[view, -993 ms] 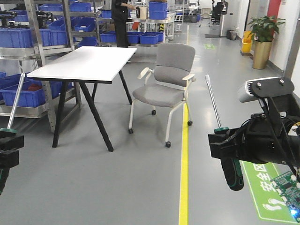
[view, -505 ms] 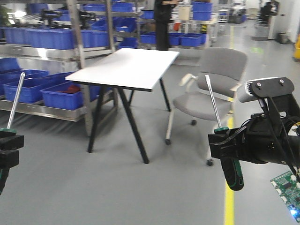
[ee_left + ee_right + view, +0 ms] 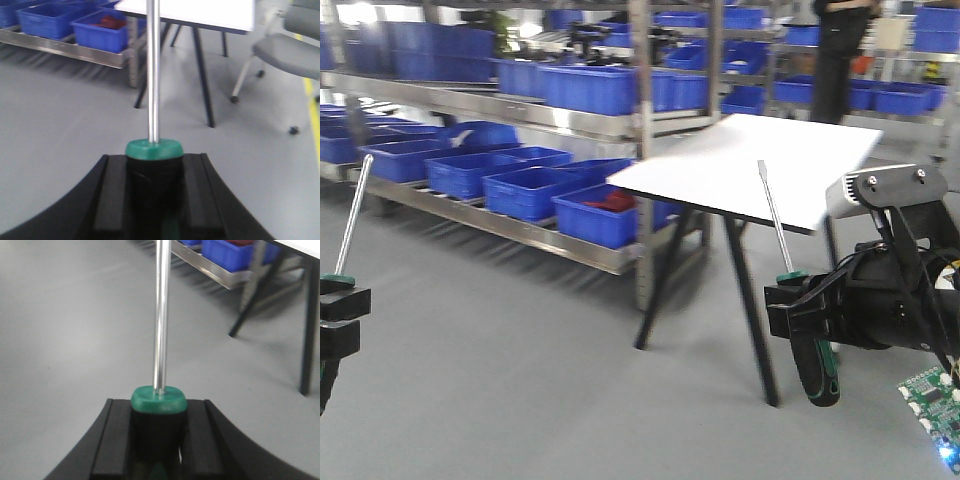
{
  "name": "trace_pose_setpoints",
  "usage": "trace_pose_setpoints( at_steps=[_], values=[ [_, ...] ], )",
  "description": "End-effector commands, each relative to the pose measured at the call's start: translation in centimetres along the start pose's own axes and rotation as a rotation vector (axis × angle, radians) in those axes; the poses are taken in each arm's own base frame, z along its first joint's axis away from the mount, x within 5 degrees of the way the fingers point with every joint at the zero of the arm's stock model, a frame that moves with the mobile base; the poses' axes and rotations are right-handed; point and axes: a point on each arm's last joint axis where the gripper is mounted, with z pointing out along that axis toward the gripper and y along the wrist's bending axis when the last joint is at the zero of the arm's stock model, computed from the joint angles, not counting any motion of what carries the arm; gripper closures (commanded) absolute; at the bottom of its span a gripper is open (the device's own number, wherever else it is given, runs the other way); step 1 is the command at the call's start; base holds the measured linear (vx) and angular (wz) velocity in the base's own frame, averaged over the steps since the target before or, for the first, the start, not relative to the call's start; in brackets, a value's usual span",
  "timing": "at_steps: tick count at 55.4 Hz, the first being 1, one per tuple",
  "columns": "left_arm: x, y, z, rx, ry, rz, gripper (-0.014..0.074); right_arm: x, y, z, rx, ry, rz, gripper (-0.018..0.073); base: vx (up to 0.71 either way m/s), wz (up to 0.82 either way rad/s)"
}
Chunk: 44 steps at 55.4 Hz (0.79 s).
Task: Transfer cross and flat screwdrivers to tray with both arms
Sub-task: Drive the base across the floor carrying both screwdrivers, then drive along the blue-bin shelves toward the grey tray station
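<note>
The left claw [image 3: 334, 312] is clamped on the black handle of the left screwdriver [image 3: 353, 215]. Its silver shaft rises nearly upright at the left edge of the front view. The right claw [image 3: 808, 312] grips the right screwdriver [image 3: 770, 220] the same way, with the green collar just above the claw and the black-and-green handle end hanging below. Both tools are held in the air over the grey floor, well apart. The tips are too small to tell cross from flat.

Behind them stands steel shelving [image 3: 640, 120] with rows of blue bins [image 3: 525, 190], one of them holding red parts [image 3: 613, 203]. A white table [image 3: 770, 160] on black legs stands behind the right screwdriver's shaft. A person in black [image 3: 840, 60] is at the far shelves. A silver camera module [image 3: 880, 190] sits above the right claw and a green circuit board [image 3: 928, 392] below it.

Each wrist view looks straight up the shaft, with the collar seated between the black claw halves. Only the left wrist view shows a grey chair [image 3: 295, 50] and a yellow floor line [image 3: 312, 100].
</note>
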Motion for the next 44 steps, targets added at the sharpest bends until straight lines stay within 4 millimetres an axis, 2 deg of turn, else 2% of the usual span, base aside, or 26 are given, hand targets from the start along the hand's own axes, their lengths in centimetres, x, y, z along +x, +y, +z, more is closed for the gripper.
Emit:
trace_pose_setpoints(
  at_steps=[1,44],
  values=[
    [-1.83,-0.10,-0.91,-0.013,-0.128,-0.015,0.0602,-2.10,-0.01,-1.64,0.025,-0.142,-0.004,0.0567,0.49,0.63],
    [-1.83,-0.11,-0.91,-0.013,-0.127,-0.015,0.0602,-2.11,-0.02,-1.64,0.025,-0.143,-0.004,0.0567,0.47,0.65]
  ],
)
